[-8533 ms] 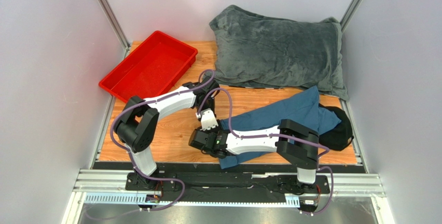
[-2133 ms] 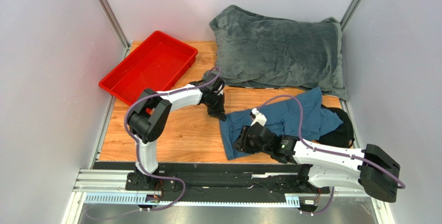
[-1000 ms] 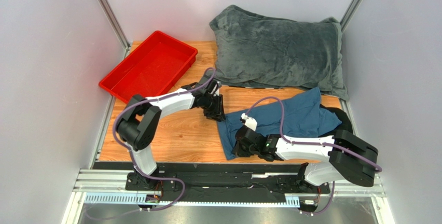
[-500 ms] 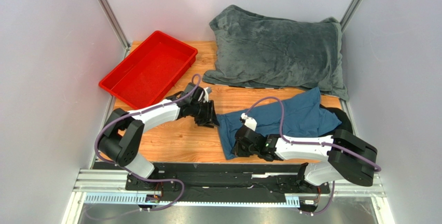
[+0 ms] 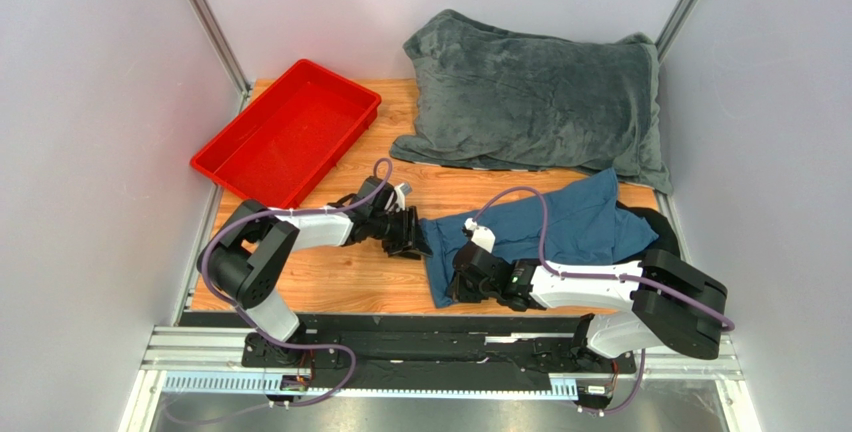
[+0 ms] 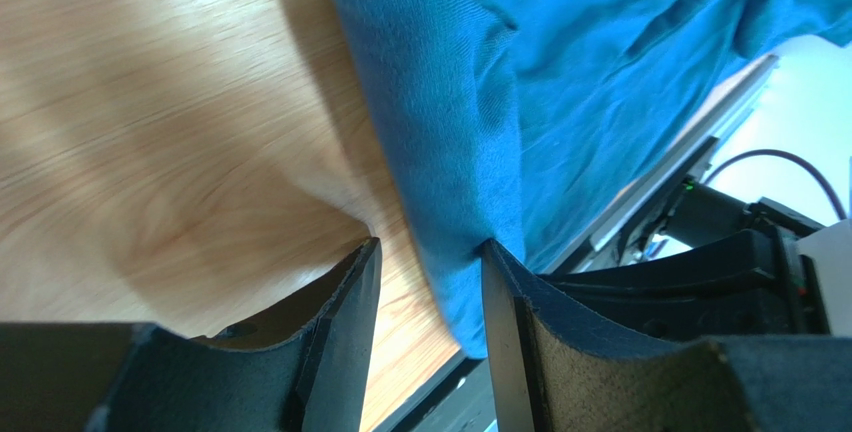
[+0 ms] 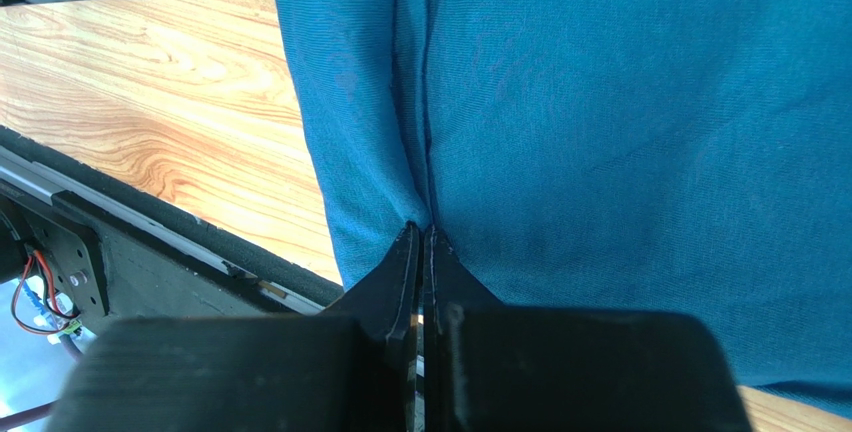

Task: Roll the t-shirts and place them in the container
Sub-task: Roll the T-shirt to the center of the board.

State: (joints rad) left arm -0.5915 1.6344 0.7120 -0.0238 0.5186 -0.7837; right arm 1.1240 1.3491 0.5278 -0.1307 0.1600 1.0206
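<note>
T-shirt point(image 5: 565, 224) lies rumpled on the near right of the desk point(image 5: 330, 272); right tool point(image 7: 421, 237), pressed together, pinches a fold near its left end, probably as an anchor, while left tool point(image 6: 428, 244) stands spread at that edge, apparently ready to grab.

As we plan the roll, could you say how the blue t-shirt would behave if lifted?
Probably floppy: the t-shirt lies creased and draped. Likely thin and light, as the right pincer pinches a fold nearly flat.
</note>
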